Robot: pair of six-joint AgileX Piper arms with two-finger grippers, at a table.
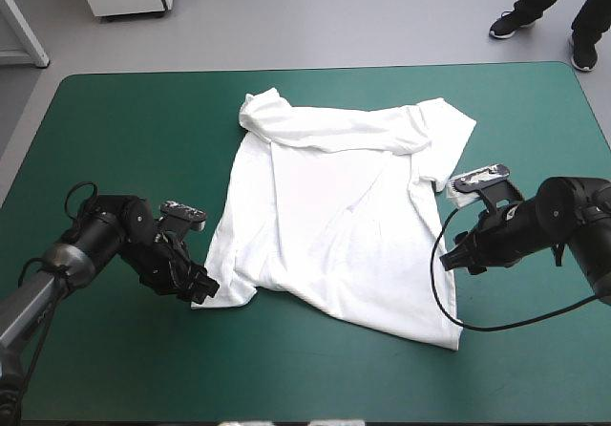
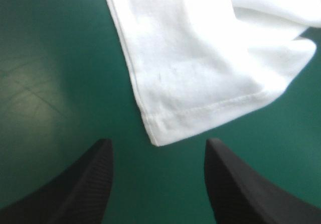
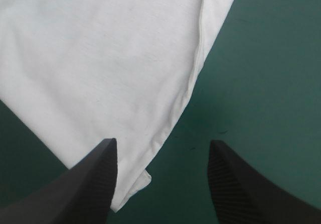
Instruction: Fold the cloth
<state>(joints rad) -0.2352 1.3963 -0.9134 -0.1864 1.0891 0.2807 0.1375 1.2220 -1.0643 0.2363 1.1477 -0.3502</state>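
Black fingers of the left gripper [image 2: 158, 140] stand wide apart, gripping nothing. A hemmed corner of the T-shirt [image 2: 200, 58] lies just ahead, between them. The right gripper [image 3: 162, 141] gapes likewise, a white edge running in between its fingers. The T-shirt lies spread mid-desk [image 1: 115, 130], its long axis far-to-near and leaning toward the near right corner, faintly creased, with the far end folded over in a rumpled band.

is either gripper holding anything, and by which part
Nothing is held: the left gripper and right gripper are open, a corner of the white short-sleeved T-shirt lying at each one's fingertips.
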